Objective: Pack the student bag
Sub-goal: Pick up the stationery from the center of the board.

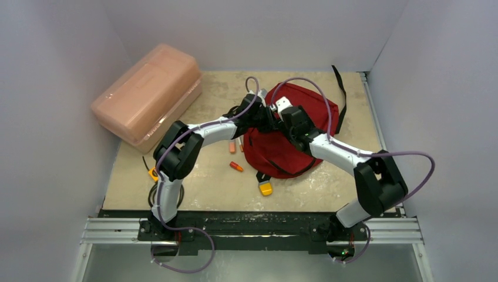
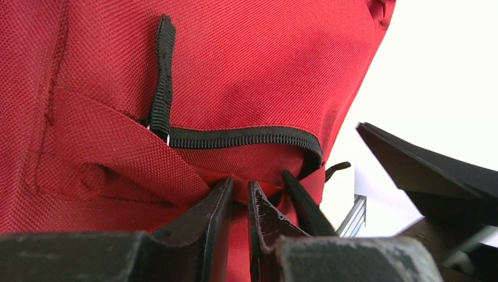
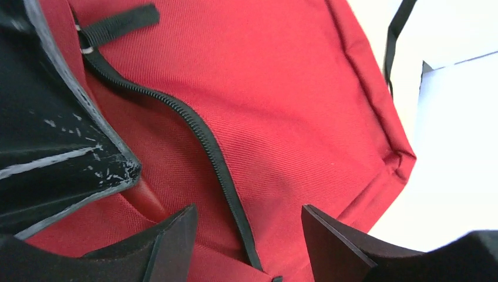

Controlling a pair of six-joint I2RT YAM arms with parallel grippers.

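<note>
Student bag (image 1: 281, 154) lies in the middle of the worktop (image 1: 199, 188). Left gripper (image 2: 239, 187) is clenched on the bag's red fabric just below the zipper (image 2: 246, 137). Right gripper (image 3: 249, 229) stands released, jaws straddling the zipper.

The dark red student bag (image 1: 277, 154) lies flat, centred.

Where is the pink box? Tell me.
Top view: the pink box lies at the far-left corner of the table, well left of the red bag.
</note>
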